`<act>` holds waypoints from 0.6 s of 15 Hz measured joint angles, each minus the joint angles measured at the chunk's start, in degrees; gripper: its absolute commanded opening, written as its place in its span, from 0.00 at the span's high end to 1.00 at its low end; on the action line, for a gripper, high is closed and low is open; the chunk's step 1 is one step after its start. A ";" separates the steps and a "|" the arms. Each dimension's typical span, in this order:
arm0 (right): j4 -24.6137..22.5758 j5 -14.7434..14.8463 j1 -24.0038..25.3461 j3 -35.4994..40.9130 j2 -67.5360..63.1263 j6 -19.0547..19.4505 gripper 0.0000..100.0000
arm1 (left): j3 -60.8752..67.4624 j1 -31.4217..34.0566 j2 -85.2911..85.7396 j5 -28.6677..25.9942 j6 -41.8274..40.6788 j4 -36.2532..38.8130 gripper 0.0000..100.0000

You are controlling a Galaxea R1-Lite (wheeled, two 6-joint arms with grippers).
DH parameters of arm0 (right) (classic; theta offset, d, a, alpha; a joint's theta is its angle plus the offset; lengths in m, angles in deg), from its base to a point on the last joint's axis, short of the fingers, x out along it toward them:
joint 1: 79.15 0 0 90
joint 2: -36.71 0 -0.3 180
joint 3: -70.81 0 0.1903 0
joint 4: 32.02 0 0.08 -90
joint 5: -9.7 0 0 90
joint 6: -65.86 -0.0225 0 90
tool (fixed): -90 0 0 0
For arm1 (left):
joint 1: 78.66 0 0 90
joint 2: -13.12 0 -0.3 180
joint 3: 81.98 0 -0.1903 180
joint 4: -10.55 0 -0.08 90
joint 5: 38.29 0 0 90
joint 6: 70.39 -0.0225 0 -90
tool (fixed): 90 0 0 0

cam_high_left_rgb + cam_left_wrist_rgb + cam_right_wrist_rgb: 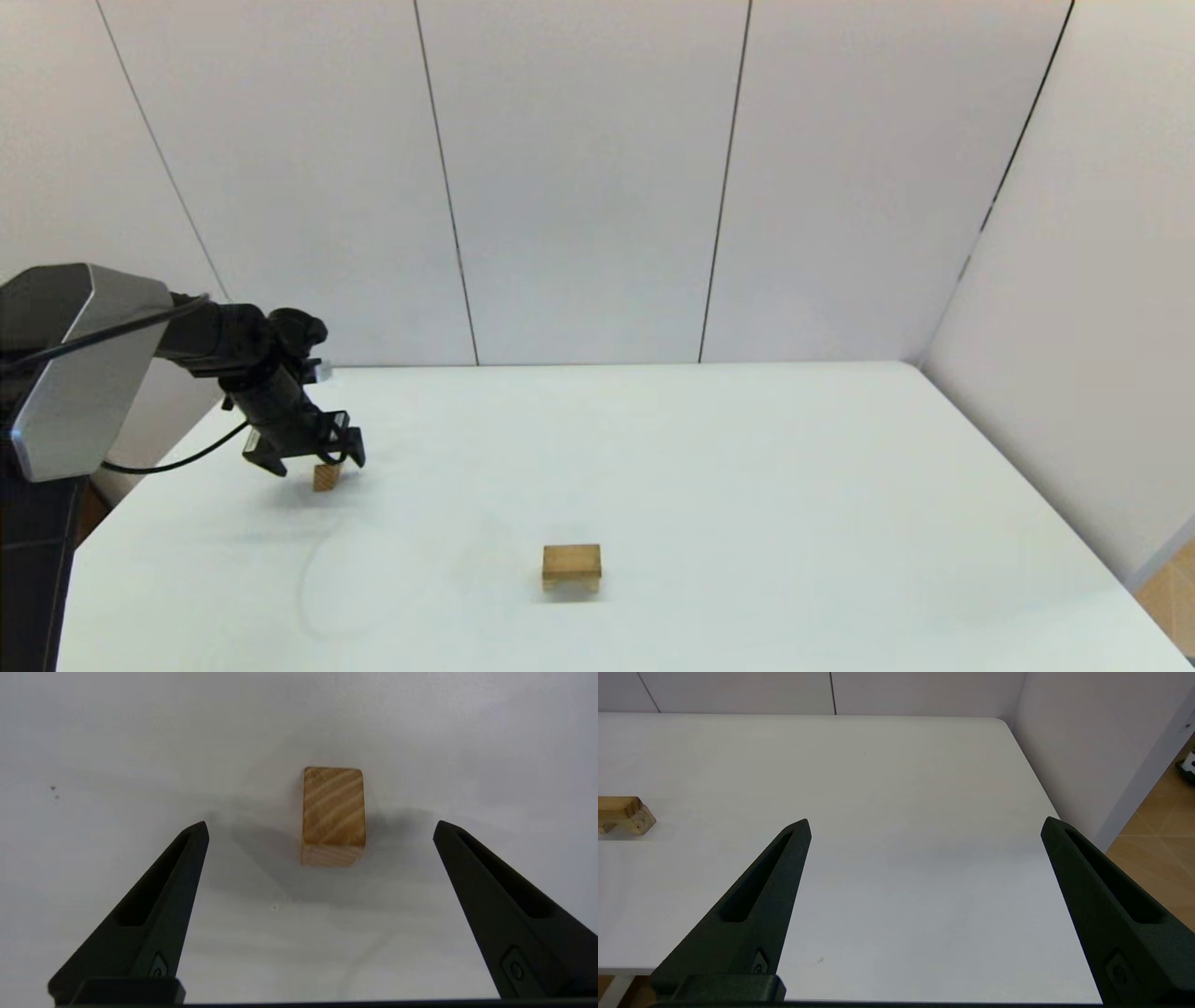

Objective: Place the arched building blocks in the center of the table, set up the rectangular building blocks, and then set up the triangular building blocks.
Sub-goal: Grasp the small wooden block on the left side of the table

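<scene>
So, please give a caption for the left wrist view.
Open left gripper hovers above the striped wedge on the white table.

Bright, even, diffuse light across the white table (747,485), no harsh glare anywhere. In the head view the arched block (571,566) throws only a thin soft shadow at its base, and a faint grey smudge spreads left under the left gripper (317,457). Left wrist view: the triangular block (333,815) is fairly sharp, its grain readable, with 2 soft-edged shadows fanning out to either side of it. Both black fingers (154,919) sit near the lens and look slightly soft. The right wrist view is evenly lit, with a mild sheen on the tabletop.
</scene>
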 measured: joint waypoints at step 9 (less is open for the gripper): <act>-0.06 0.00 0.00 0.00 0.00 0.00 0.00 | -4.30 -1.77 -2.51 0.22 1.93 -0.57 0.00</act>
